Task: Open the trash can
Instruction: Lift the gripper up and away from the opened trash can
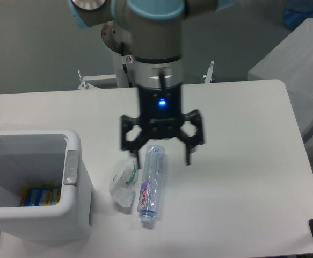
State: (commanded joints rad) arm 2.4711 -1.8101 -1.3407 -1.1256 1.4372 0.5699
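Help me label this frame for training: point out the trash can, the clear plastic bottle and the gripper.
trash can (73, 209): fixed camera view, on its white front right corner.
clear plastic bottle (150, 180): fixed camera view, on the middle of its body.
gripper (162, 157): fixed camera view, midway between its two open fingertips.

The trash can (65, 212) stands at the left edge of the white tabletop (242, 161), its top open and blue packaging lying inside; the grey strip sits on its right rim. The end effector (162, 159) hangs with fingers spread wide above the upper end of a clear bottle (150, 185). A crumpled wrapper (123, 185) lies between bottle and can.
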